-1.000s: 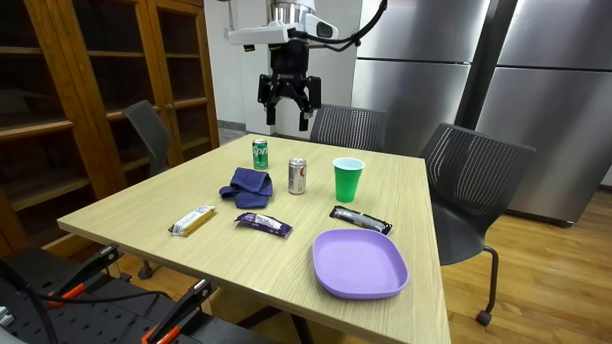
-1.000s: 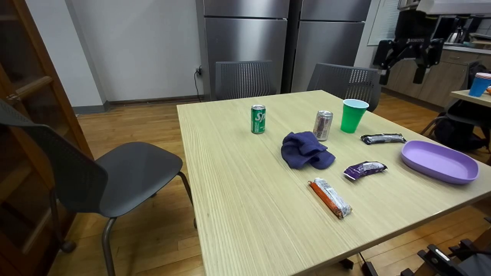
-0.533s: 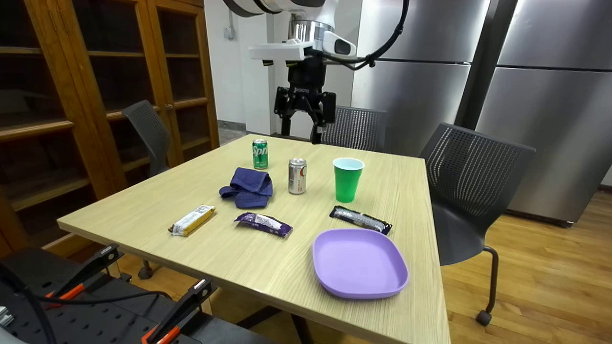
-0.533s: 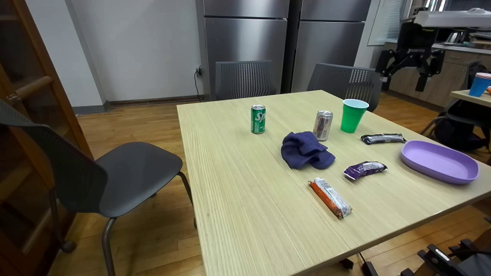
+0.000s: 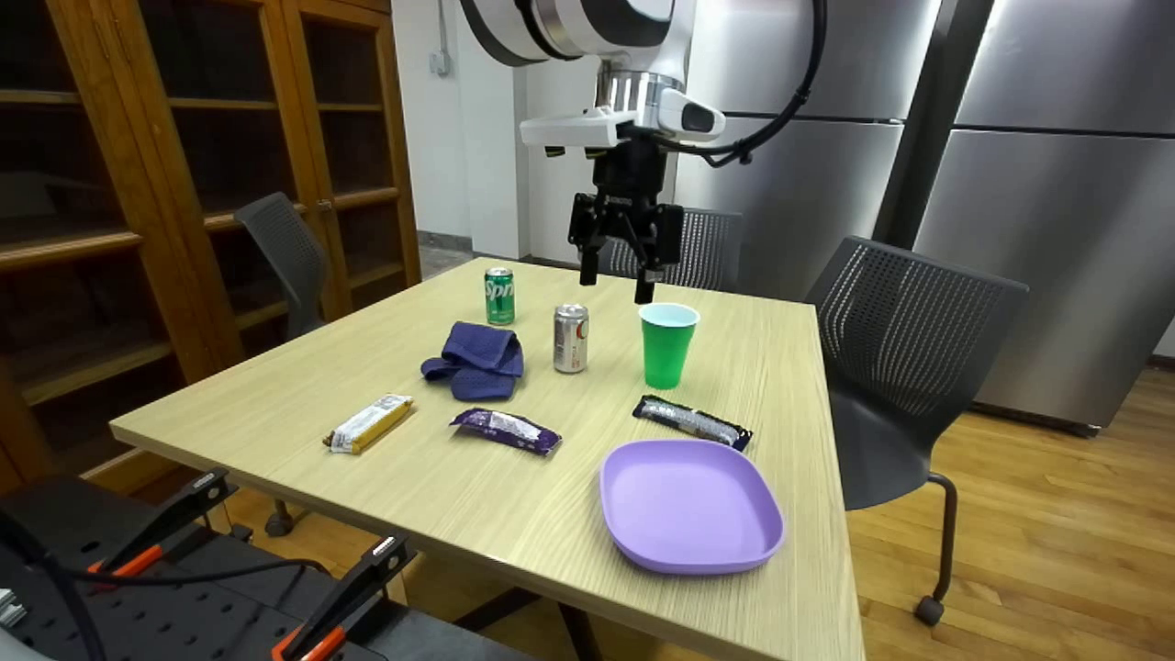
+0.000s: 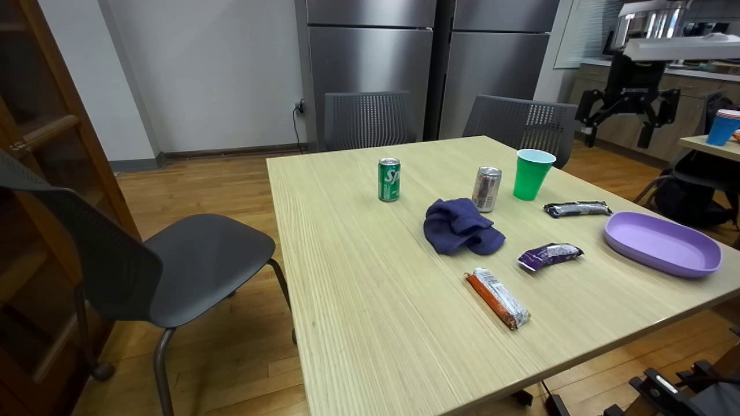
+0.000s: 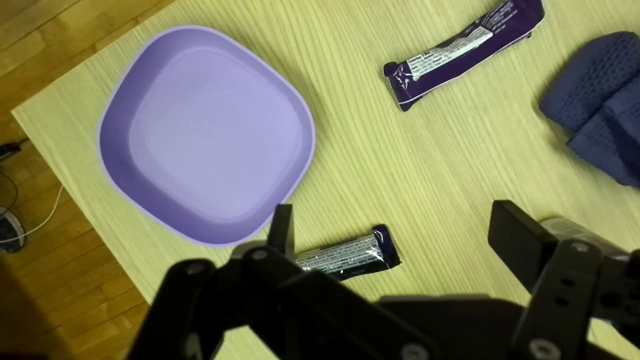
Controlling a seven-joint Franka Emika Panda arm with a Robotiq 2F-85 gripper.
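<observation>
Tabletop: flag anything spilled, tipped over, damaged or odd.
Nothing spilled or damaged shows; the green cup, green can and silver can stand upright. Only the blue cloth looks untidy, bunched up near the silver can.

In an exterior view, cam sits above the table (image 5: 753, 367), tilted down across it twd. the grey fridges (image 5: 799, 211); purple plate (image 5: 691, 505) nearest, my claw (image 5: 617, 286) farther back, abt. mid-frame. In an exterior view, cam's likewise above the table, tilted down, fridges in bkgd.; orange-and-white bar (image 6: 497, 299) is the nearest item, my claw off at upper rt. Shared by both ext. views: most of the table, incl. plate, green cup (image 5: 668, 353) & green can (image 6: 389, 180). My wrist cam is tightest, looking approx. straight down on a table corner; shares plate, purple-wrapped bar (image 7: 462, 52) & part of blue cloth (image 7: 595, 100) w/ both ext. views. My fingers (image 7: 520, 240) jut from btm. edge.
</observation>
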